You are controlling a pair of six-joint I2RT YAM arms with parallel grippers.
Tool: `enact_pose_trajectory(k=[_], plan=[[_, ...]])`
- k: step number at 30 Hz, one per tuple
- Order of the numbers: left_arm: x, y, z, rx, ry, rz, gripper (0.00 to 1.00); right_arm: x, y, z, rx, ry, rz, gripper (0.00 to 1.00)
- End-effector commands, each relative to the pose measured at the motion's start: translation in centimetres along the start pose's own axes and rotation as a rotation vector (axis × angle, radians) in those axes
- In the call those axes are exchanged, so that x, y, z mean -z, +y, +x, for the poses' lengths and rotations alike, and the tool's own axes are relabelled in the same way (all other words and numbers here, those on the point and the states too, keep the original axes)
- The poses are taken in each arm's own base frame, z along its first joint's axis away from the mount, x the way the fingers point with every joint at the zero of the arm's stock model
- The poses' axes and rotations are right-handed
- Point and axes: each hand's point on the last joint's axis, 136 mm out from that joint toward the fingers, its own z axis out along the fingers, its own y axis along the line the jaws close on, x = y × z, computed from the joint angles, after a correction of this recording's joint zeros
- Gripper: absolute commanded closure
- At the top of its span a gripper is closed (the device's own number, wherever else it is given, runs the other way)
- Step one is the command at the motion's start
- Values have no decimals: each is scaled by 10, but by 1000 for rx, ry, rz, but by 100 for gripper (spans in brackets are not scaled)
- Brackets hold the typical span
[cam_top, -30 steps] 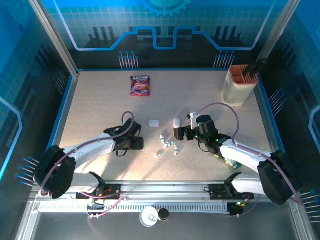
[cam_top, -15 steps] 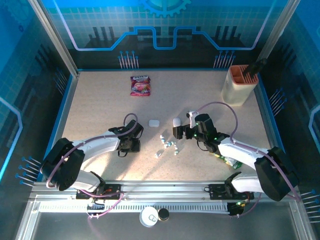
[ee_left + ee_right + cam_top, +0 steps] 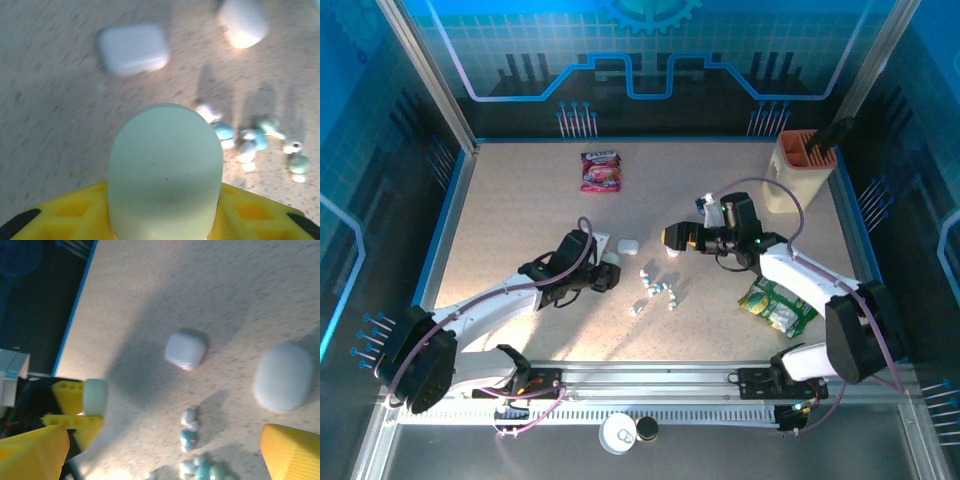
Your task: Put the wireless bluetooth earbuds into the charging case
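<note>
Top view: the earbuds [image 3: 655, 292] lie loose on the desk [image 3: 520, 200] centre. Left wrist: the left pincer [image 3: 162, 220] clamps a pale-green case [image 3: 165, 160]. Right wrist: the right pincer [image 3: 166, 432] gapes wide. Earbuds seem light, slick, rigid; pinch the stems.

a robotics lab test cell, not a home or a shop. the speckled surface [image 3: 520, 210] sits inside a booth of aluminium posts [image 3: 428, 80] and blue printed panels [image 3: 720, 40] drawn with a gear and circuit traces. two white robot arms, the left arm [image 3: 490, 300] and the right arm [image 3: 805, 285], are bolted to a metal rail [image 3: 650, 378] at the near edge, with purple cables [image 3: 760, 208] looping off them. unrelated small goods lie about: a pink sweets packet [image 3: 601, 170], a beige holder [image 3: 798, 175], a green snack bag [image 3: 777, 305].
</note>
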Motion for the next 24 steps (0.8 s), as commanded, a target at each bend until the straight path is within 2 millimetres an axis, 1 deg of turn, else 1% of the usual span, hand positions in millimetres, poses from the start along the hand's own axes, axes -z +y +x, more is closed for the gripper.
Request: enact_pose_trajectory(k=[1,4,7,9,10,15,19,22,23,24], plan=[[5,-45,-28,-262,-120,220,57,3,21,31,-120,222,-112,6],[3,-66,-36,-393,-151,326,56,0,24,39,-155,264,-136,12],[1,-81,-39,-497,-187,407,56,-1,34,42,-179,277,-187,19],[-1,-87,-41,-538,-201,439,56,0,41,43,-177,280,-216,24],[-2,-89,-42,-555,-204,449,57,1,44,44,-174,285,-226,27],[-6,-94,-48,-594,-223,471,57,-5,44,53,-194,317,-240,31],[-4,-96,-47,-639,-248,482,56,-11,48,50,-212,306,-251,39],[-3,-98,-49,-652,-258,484,56,-14,49,53,-222,321,-253,42],[-2,-98,-49,-655,-260,486,56,-16,48,54,-224,323,-249,43],[-2,-99,-50,-657,-263,491,56,-18,39,63,-244,337,-230,44]])
